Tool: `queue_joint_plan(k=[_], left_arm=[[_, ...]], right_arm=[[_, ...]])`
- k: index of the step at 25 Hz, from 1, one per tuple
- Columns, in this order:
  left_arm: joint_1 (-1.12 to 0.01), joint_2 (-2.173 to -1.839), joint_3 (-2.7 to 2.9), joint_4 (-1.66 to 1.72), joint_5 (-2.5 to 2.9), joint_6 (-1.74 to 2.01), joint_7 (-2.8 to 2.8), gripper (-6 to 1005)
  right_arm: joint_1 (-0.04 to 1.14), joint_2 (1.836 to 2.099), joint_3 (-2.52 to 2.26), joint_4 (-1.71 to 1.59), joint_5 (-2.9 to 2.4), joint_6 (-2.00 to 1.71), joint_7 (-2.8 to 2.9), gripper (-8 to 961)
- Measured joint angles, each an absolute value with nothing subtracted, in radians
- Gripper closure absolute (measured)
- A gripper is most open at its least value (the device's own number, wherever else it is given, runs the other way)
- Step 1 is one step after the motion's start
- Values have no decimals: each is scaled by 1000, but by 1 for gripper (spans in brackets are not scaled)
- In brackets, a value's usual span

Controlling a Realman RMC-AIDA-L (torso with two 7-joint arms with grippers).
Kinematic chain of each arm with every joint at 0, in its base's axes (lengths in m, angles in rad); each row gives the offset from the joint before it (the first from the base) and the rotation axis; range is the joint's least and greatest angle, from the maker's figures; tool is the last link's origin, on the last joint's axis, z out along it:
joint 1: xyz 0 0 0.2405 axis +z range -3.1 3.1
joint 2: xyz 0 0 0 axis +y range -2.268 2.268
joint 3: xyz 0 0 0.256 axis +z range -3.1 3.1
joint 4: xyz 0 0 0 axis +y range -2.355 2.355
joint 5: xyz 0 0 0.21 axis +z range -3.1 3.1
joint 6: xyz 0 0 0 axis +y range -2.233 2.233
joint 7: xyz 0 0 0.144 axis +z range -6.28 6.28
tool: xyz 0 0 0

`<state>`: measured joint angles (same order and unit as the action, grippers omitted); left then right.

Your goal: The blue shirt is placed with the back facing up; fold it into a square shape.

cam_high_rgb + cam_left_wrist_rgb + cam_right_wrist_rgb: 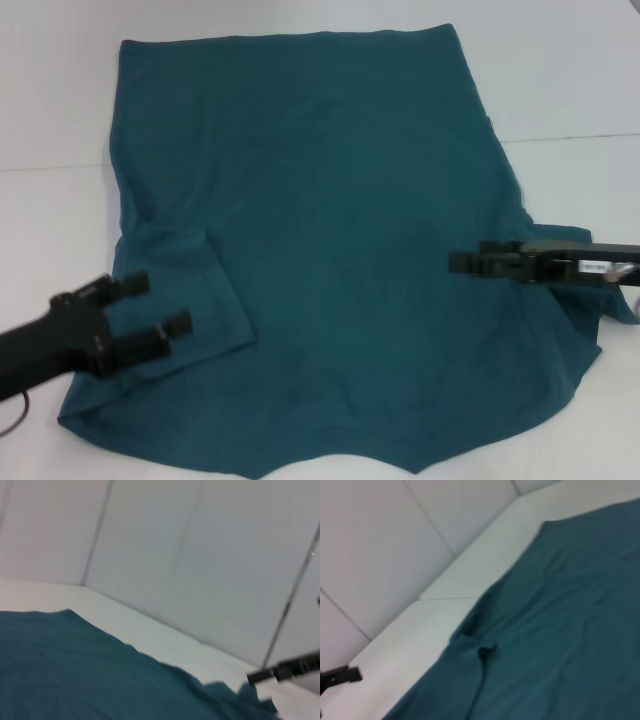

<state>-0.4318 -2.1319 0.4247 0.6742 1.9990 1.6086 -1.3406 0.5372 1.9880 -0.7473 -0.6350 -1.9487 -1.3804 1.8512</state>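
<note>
The blue shirt (330, 260) lies spread flat on the table (560, 70), its straight hem toward the far side and its neck end toward the robot. The shirt's sleeve on the robot's left is folded inward and rests on top of the body cloth. The left gripper (150, 308) sits over that folded sleeve, near the shirt's near-left edge. The right gripper (462, 263) reaches in from the right, over the shirt's right side, well apart from the left one
</note>
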Motion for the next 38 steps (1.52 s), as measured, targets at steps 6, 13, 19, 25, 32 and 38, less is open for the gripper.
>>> queue_joint_plan(k=[6, 13, 19, 25, 32, 38], left_arm=[[-426, -2142, 517, 693, 2060, 1613, -1286, 48], [-423, -2150, 566, 703, 2100, 1609, -1273, 48], [-428, -2149, 581, 700, 2101, 1618, -1279, 48], [-431, -2149, 597, 699, 2102, 1621, -1288, 48], [-443, -2149, 598, 696, 2102, 1608, -1310, 48], [-445, -2149, 598, 696, 2095, 1605, -1320, 48]], right_arm=[[494, 1949, -732, -686, -1998, -1398, 2008, 39], [483, 1937, -615, -714, -2132, -1393, 2135, 38], [471, 1929, -507, -734, -2244, -1347, 2190, 39], [453, 1927, -450, -761, -2258, -1327, 2200, 60], [465, 1950, -471, -761, -2260, -1229, 2192, 85], [490, 1969, -521, -743, -2261, -1163, 2191, 107]])
